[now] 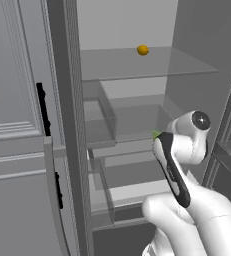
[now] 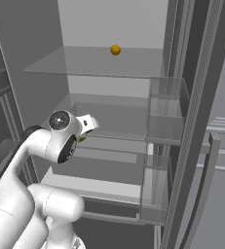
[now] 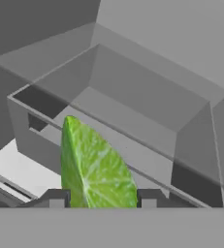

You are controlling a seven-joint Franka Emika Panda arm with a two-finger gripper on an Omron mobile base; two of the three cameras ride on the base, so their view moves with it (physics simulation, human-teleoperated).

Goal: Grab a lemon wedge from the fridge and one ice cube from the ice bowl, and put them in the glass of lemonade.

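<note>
The claw (image 3: 103, 198) is gripping the lemon wedge (image 3: 95, 167) between its tips, peel edge up, inside the open fridge (image 1: 69, 125) in front of a clear drawer (image 3: 133, 121). It is pinching narrow so the small slice cannot slip. An orange fruit (image 1: 143, 50) is sitting on the glass shelf (image 1: 137, 62) above, well apart.
</note>
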